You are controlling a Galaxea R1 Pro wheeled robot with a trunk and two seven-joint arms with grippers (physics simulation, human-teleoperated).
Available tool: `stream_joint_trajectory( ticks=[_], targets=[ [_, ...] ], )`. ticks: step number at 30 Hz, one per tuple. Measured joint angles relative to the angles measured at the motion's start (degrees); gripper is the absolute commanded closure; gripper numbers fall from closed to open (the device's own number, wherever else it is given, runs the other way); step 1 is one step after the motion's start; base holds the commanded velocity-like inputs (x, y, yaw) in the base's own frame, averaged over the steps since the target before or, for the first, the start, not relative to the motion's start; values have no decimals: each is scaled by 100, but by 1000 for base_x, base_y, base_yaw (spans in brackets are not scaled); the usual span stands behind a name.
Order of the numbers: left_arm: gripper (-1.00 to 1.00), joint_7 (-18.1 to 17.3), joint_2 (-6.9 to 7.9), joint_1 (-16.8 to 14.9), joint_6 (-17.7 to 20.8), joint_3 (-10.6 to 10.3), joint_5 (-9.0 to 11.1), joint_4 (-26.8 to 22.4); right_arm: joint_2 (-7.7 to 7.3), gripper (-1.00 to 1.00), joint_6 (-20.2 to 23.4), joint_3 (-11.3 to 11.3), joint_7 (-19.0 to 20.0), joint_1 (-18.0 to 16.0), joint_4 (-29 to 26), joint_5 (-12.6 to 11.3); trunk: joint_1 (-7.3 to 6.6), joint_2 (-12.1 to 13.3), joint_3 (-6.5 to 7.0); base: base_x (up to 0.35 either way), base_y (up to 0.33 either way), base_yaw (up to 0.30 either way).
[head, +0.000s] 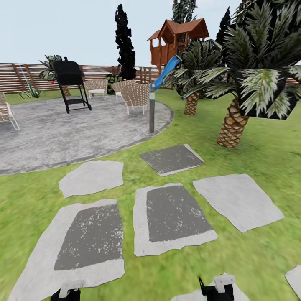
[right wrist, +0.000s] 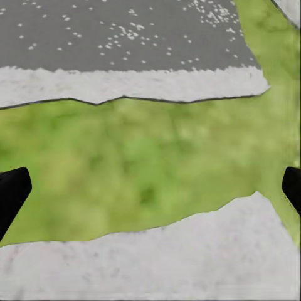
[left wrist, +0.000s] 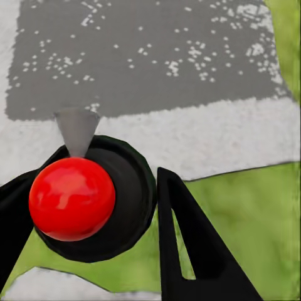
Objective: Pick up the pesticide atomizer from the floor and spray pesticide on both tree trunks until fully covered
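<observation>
**garden_guy:** So where's the sprayer? In the left wrist view the left hand [left wrist: 94,207] is pinching the atomizer [left wrist: 94,197]: black round body, red ball on top, grey cone nozzle, a black finger on each side. Stone slab and grass underneath. No label or writing I can read.

**simfan22:** Yep. The right hand [right wrist: 150,188] is spread wide with nothing in it, fingertips at the far edges of its wrist view, over grass between two slabs.

**garden_guy:** Head view count: five whole stepping stones [head: 173,217] mid-frame, three with dark centres, more cut off at the bottom edge. Two short palms [head: 232,125] on the right, one black grill [head: 72,83] upper left, three wicker chairs [head: 136,97] near it, a playhouse [head: 179,37] with a blue slide up top, fence [head: 25,75] behind.
</observation>
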Motion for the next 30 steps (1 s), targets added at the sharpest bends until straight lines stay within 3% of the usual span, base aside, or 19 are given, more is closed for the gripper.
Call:
stream_joint_trajectory(
  ticks=[7,18,30],
  targets=[
    [100,0,2,2,6,8,5,0,4,-100,0,6,0,0,0,0,0,0,0,-234,-162,-300],
    [100,-21,21,1,8,17,49,-8,5,-100,0,4,0,0,0,0,0,0,0,-27,-15,-300],
    [100,-35,21,0,8,17,57,-9,5,-100,0,6,0,0,0,0,-263,480,215,0,0,-300]
  ],
)
